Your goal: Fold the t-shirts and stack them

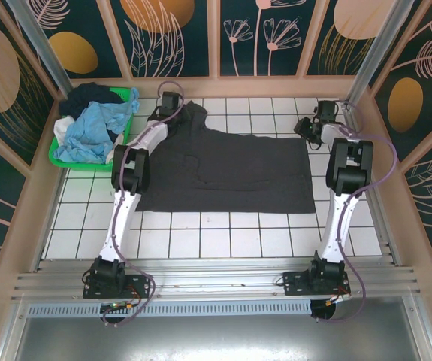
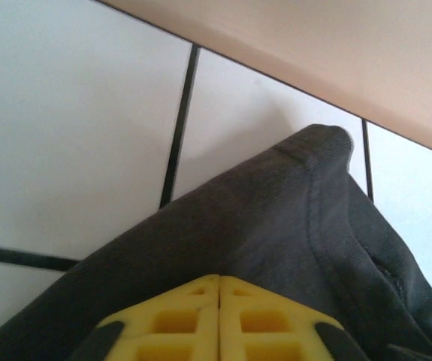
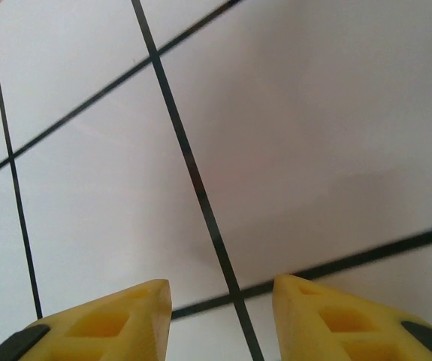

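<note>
The charcoal-grey t-shirt [image 1: 231, 173] lies spread flat across the middle of the tiled surface [image 1: 223, 241]. My left hand [image 2: 219, 289] is pressed together, pinching its far-left corner. My right hand [image 3: 222, 297] hangs spread over bare tiles beyond the far-right corner.

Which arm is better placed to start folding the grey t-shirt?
Left, probably. The left gripper is shut on the grey t-shirt at its far left corner. The right gripper hangs open over bare table tile, off the cloth.
</note>
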{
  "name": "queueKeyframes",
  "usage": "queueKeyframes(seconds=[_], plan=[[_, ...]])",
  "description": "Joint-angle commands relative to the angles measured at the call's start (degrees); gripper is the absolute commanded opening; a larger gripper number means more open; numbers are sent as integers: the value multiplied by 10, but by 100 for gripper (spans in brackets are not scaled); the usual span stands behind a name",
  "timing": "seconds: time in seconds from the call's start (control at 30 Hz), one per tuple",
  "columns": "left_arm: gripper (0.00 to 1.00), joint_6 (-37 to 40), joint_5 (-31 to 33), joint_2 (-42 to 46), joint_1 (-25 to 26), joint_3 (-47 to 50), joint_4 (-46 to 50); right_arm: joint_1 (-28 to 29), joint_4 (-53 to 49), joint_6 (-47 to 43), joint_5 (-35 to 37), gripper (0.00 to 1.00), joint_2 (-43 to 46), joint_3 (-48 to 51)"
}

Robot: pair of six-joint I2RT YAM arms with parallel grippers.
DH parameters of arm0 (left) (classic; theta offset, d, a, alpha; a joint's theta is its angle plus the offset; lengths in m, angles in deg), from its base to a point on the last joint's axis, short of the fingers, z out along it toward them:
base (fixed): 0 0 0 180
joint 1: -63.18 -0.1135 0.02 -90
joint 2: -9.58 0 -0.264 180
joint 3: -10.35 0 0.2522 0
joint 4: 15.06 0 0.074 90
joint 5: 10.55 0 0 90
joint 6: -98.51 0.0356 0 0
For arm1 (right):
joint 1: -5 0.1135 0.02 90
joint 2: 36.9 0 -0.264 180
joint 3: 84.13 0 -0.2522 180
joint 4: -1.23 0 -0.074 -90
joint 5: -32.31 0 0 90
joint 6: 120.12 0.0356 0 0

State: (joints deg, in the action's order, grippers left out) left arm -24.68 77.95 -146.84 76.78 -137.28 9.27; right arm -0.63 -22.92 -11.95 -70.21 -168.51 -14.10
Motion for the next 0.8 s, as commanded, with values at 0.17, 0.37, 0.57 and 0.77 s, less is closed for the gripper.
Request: queueKeyframes(seconds=[0.17,0.37,0.57,0.77], plan=[[0,19,-17,147,-2,94,-7,8,-36,34,11,41,59,87],[0,30,-29,222,-2,152,-11,11,-5,51,-21,38,70,127],[0,37,-40,293,-2,248,-33,12,-1,53,-24,41,101,146],[0,37,-47,389,2,382,-91,11,33,51,-27,42,121,180]])
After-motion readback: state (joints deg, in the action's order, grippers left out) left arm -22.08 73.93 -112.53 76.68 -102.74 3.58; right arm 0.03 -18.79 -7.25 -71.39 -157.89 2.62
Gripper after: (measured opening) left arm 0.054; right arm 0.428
